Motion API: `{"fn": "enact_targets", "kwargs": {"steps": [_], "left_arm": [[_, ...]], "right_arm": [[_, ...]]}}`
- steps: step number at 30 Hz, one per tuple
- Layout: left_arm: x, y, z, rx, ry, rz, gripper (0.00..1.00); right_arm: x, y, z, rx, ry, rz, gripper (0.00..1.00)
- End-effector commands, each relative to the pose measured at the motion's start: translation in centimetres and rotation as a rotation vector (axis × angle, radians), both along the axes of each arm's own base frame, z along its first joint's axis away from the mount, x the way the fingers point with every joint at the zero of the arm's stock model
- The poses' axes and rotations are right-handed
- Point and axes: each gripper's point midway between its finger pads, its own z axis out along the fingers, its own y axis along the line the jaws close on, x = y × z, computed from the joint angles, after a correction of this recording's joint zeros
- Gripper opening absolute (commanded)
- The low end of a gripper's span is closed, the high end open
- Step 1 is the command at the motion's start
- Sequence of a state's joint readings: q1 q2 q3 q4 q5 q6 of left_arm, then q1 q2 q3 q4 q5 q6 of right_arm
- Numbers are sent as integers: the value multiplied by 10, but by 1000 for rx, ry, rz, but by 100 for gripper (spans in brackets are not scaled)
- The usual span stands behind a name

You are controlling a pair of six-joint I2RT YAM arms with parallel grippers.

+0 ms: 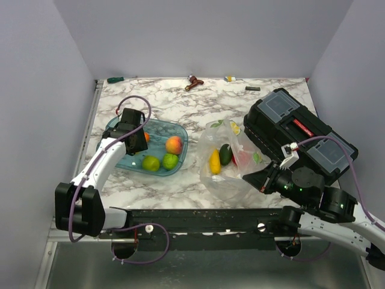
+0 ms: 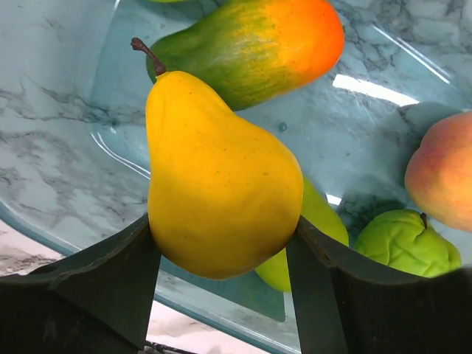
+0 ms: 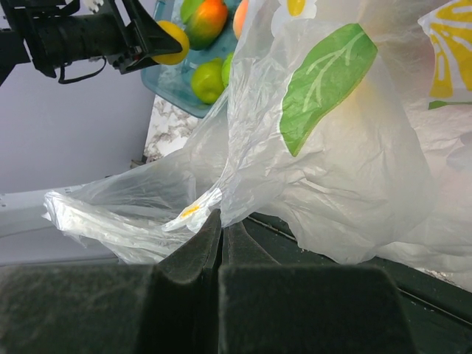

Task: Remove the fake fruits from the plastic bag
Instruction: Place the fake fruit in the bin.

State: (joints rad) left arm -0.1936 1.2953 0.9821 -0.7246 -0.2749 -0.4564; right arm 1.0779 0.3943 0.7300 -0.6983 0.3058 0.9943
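Top view: 1 plastic bag (image 1: 210, 135) at mid-table with 3 fake fruits (image 1: 215, 161) visible inside (1 yellow, 1 green, 1 red), and 1 teal tray (image 1: 161, 131) to its left under the left gripper (image 1: 129, 126). Left wrist view: jaws clasp 1 yellow pear (image 2: 221, 184) above the tray, where 5 fruits lie; the step is judged to be depositing, so the next move calls for release. Right wrist view: the right gripper (image 3: 221, 228) is pinched tight on the bag's edge film.

No writing legible from here, red strip (image 1: 302, 127) on black case (image 1: 319, 147) at three o'clock unreadable, plastic bag (image 3: 354, 162) prints only pictures
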Motion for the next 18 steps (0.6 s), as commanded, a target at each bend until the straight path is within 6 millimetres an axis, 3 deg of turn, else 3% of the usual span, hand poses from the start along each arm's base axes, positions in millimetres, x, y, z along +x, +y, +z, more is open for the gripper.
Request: {"fn": "enact_targets", "kwargs": {"steps": [1, 8, 11, 18], "left_arm": [[-6, -2, -20, 3, 83, -47, 1], [-11, -3, -41, 18, 217, -77, 6], [-13, -6, -47, 8, 242, -95, 20], [-16, -14, -52, -27, 274, -125, 34]], "right_arm": [[4, -5, 1, -4, -11, -33, 1], [4, -6, 4, 3, -19, -28, 1], [3, -6, 3, 2, -19, -24, 1], [2, -6, 2, 12, -21, -21, 1]]}}
